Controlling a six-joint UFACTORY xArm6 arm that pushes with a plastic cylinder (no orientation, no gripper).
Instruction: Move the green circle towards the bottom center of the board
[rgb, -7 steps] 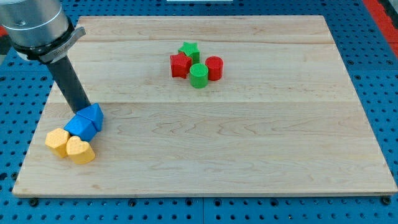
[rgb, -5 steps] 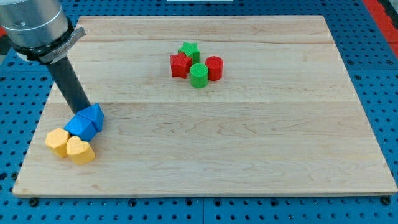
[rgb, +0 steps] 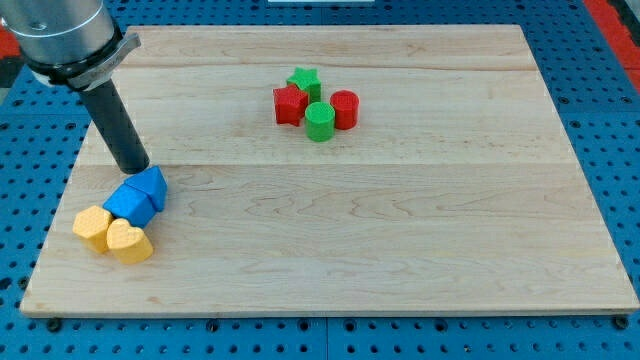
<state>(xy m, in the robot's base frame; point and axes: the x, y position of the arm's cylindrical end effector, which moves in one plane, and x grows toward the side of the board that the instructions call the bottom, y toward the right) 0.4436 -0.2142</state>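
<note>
While the rod has no claw to open and holds nothing, its tip (rgb: 137, 168) sits just above the blue blocks (rgb: 138, 196) at the surface's (rgb: 400, 250) left. Green circle (rgb: 320, 121) waits top-centre between red blocks (rgb: 290, 104); approach from above, push down.

One cam only, so no shared area w/ another view. It looks down at a slant from the 6 o'clock side toward 12, far enough back that the whole pale wooden board (rgb: 330, 230) fits in frame, w/ blue perforated metal table (rgb: 615, 90) around its edges.
</note>
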